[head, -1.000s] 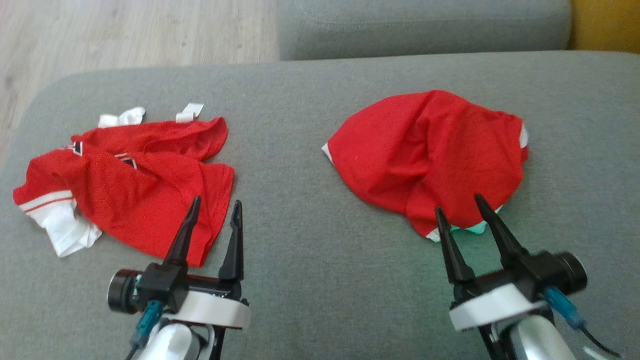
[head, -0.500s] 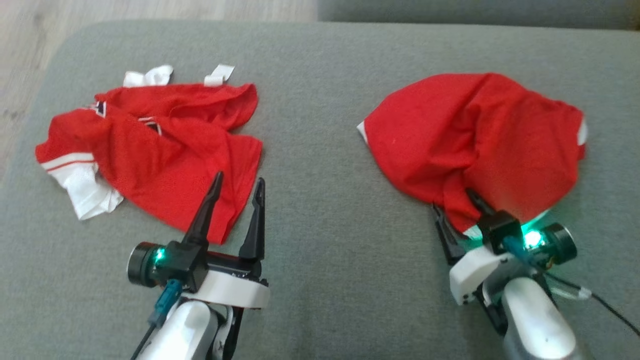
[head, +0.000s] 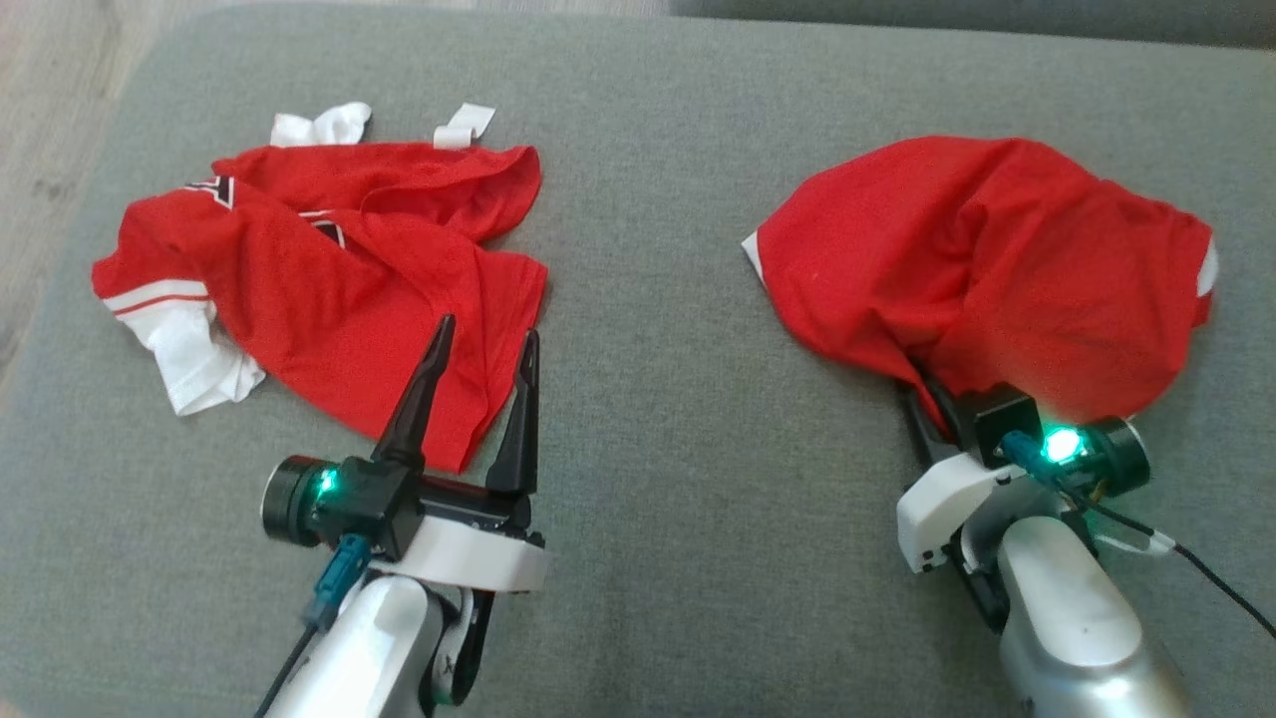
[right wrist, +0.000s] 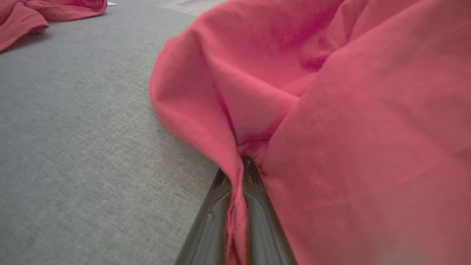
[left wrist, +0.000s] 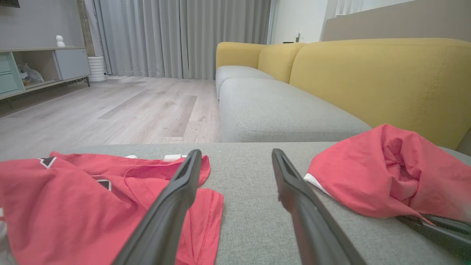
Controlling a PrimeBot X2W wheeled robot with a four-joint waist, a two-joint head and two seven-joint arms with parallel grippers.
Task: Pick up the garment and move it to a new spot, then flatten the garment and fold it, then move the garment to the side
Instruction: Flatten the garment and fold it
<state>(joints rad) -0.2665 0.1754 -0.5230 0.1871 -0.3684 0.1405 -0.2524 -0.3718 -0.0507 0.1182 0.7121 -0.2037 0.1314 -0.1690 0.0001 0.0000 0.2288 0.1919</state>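
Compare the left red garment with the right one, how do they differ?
The left garment lies spread out, white trim and dark markings showing; the right garment is bunched into a mound, nearly all red. The left hand near the left garment is open, while the right hand is shut on the right garment's near edge. Both are red, on the grey cushion.

Cushion (head: pixel 648 399): bears two garments, well apart.
Left garment (head: pixel 329 289): on the cushion's left half, near its left end. Left gripper (head: pixel 488 327) is at the garment's near right corner.
Right garment (head: pixel 997 269): heaped on the right half. Its near edge lies between the fingers of the right gripper (right wrist: pixel 243 163).
Floor (head: pixel 50 100): beyond the cushion's left end.
Sofa (left wrist: pixel 294 106): behind the cushion.
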